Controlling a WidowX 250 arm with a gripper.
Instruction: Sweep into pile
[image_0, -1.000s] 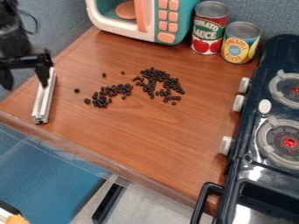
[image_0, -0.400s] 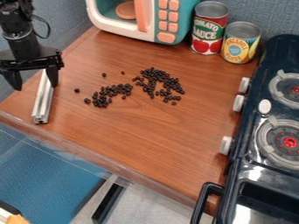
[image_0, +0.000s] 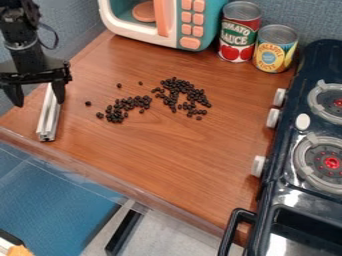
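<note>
Camera view: the tool (image_0: 36, 95) is spread wide and empty at the bar (image_0: 48, 117), well apart from the scattered beans (image_0: 175, 92). Best centre it on the bar and grip squarely before sweeping.

The gripper (image_0: 39, 104) seemingly hides one end of the bar (image_0: 49, 120).

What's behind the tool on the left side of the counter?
Behind the tool, part of a silver metal bar shows between its spread fingers, along with some blue-gray wall. The tool covers the bar's upper end, so I can't tell where it stops.
</note>
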